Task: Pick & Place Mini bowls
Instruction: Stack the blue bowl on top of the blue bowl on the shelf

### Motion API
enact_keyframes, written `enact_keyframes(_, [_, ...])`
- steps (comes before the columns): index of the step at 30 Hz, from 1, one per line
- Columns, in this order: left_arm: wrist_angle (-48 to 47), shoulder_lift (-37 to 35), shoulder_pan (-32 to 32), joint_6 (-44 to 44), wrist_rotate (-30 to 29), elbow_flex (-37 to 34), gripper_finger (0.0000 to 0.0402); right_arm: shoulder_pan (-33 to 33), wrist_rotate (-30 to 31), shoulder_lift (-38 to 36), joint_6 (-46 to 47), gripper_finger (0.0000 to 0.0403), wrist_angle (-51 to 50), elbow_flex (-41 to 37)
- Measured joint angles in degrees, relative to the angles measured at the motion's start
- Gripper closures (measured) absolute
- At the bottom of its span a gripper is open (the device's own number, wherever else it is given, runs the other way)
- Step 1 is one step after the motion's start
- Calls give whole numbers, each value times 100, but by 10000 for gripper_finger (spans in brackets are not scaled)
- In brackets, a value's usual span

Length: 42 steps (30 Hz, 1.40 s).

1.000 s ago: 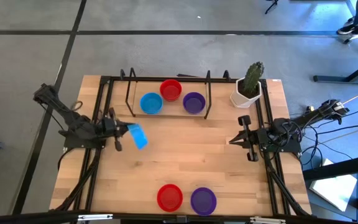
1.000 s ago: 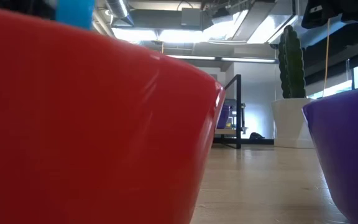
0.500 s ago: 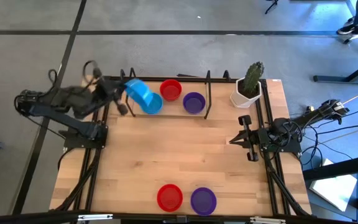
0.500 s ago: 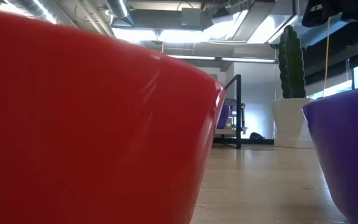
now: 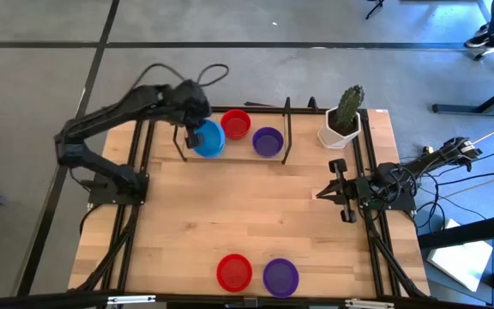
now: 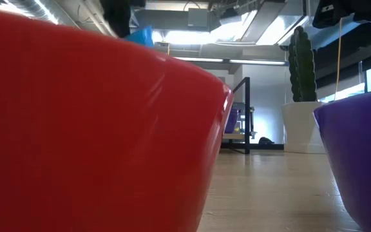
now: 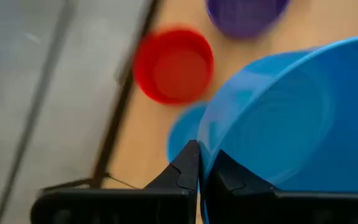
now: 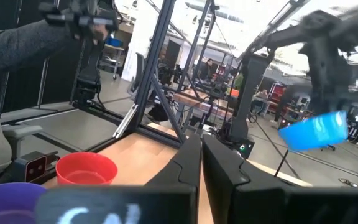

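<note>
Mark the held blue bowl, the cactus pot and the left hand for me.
held blue bowl point(image 7: 291, 118), left wrist view, on its inner floor.
cactus pot point(image 5: 340, 136), high view, on the white pot's wall.
left hand point(image 7: 201, 162), left wrist view, between the fingertips pinching the bowl's rim.

Three bowls point(image 5: 237, 133) sit along the table's point(image 5: 247, 219) far edge, two bowls point(image 5: 256, 275) at the near edge, cactus pot point(image 5: 341, 129) far right.
</note>
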Motion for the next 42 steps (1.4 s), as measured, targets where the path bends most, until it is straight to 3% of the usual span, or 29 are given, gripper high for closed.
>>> enact_keyframes(8, [-94,864,763,607,967,3,398,-1,0,0,-1,385,0,0])
enact_keyframes(22, [-80,2013,1197,524,775,3,398,-1,0,0,-2,385,-39,0])
enact_keyframes(34, [77,2050,1363,524,777,-462,398,0,0,0,-7,385,-39,0])
enact_keyframes(42, [124,2052,1355,736,791,-634,372,0,0,0,-9,385,-39,0])
